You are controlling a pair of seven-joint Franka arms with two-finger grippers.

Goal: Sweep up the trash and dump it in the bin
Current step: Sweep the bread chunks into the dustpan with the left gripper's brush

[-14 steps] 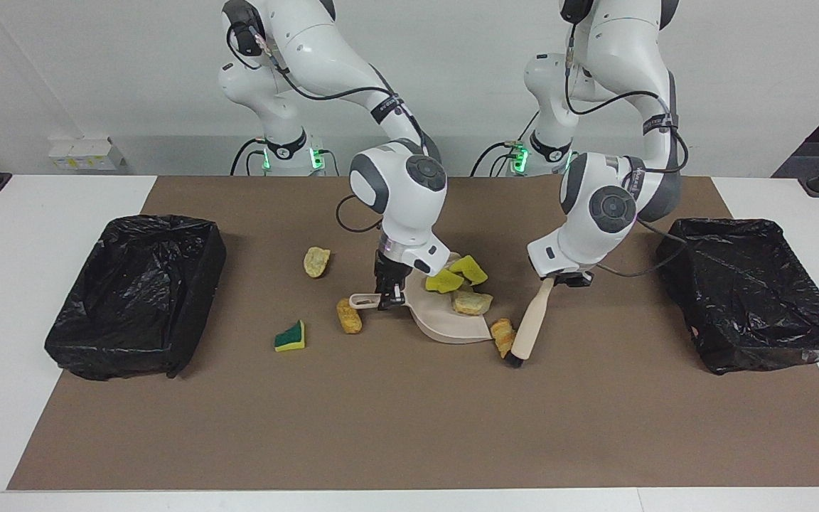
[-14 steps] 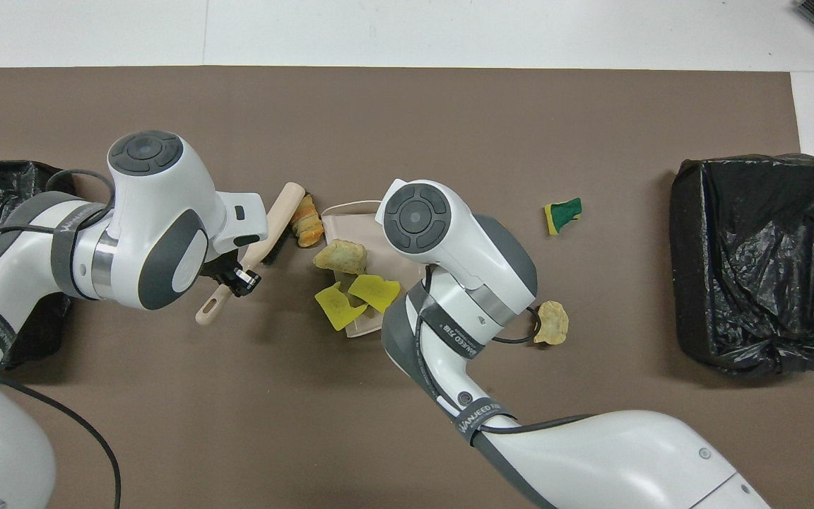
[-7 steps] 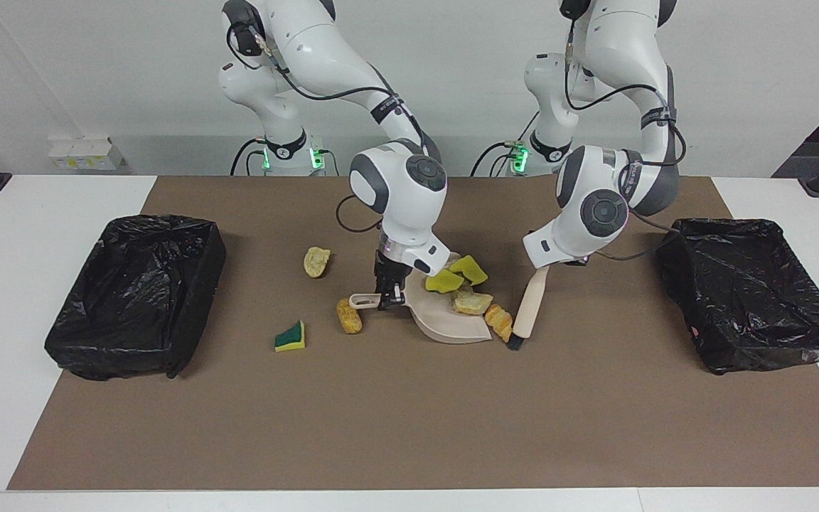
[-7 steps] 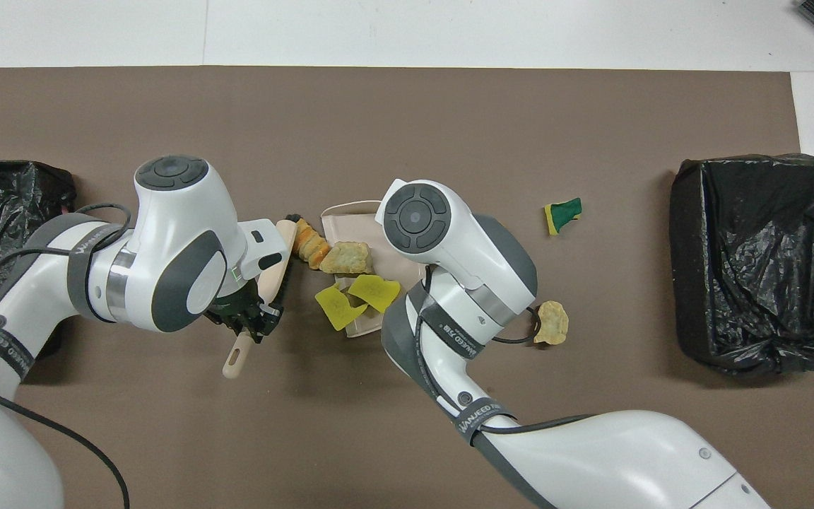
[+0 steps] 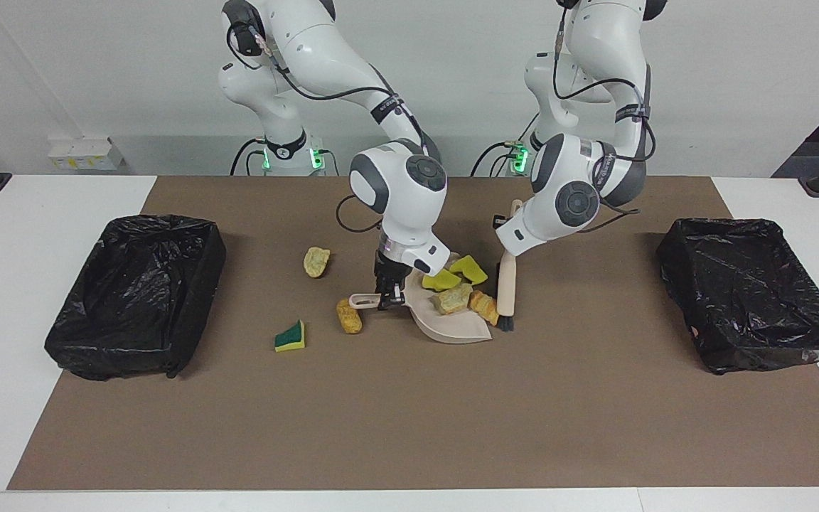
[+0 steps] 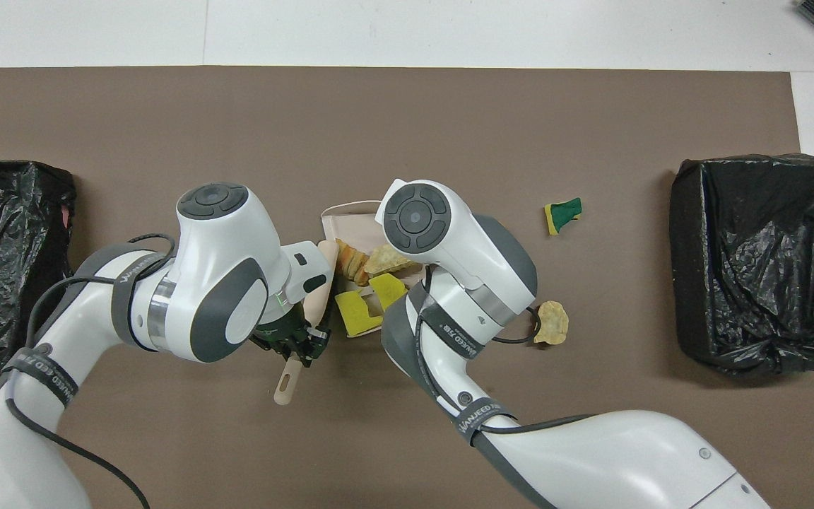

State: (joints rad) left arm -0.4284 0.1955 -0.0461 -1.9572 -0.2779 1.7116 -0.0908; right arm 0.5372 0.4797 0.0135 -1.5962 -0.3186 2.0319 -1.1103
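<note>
brown mat (image 5: 409, 412) covers the table. facing view: right gripper (image 5: 389, 299) clamps the dustpan (image 5: 452, 323) handle; left gripper (image 5: 511, 226) grips the brush (image 5: 505, 288), bristles against trash (image 5: 482, 304) on the pan. overhead view: green-and-yellow wedge (image 6: 562, 214) lies loose toward the right arm's bin (image 6: 760, 261).

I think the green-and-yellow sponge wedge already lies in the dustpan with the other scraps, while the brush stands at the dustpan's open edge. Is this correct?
Not quite. The green-and-yellow sponge wedge lies on the brown mat, apart from the dustpan, toward the right arm's end of the table; the facing view shows this. The rest holds: the brush stands at the dustpan's open edge.
</note>
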